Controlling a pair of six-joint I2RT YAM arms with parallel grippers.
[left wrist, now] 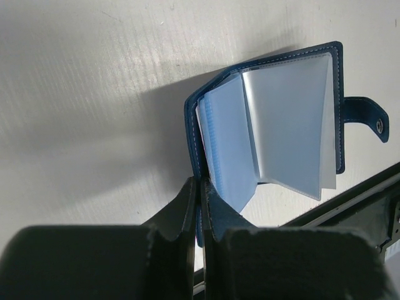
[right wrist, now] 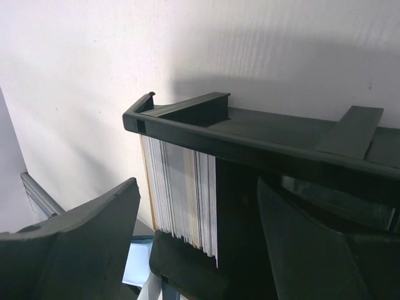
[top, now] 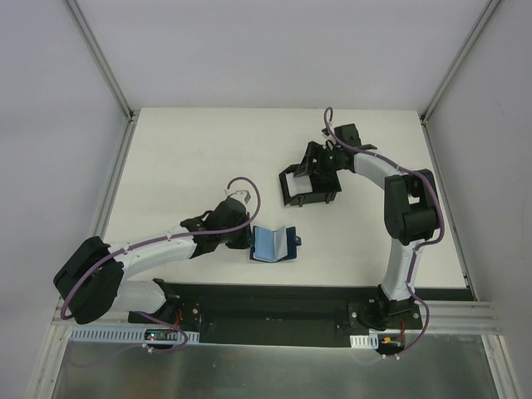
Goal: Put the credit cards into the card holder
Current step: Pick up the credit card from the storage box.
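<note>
The dark blue card holder stands open near the table's front, its clear inner sleeves fanned out and its snap tab out to the right. My left gripper is shut on the holder's left cover edge. The credit cards stand as a tight white stack on edge inside the black open-topped box. My right gripper is open over that box, with one finger on each side of the stack, touching nothing that I can see.
The black box's rim runs across the right wrist view above the cards. A black base plate lies along the near edge. Pale enclosure walls with metal posts bound the white table.
</note>
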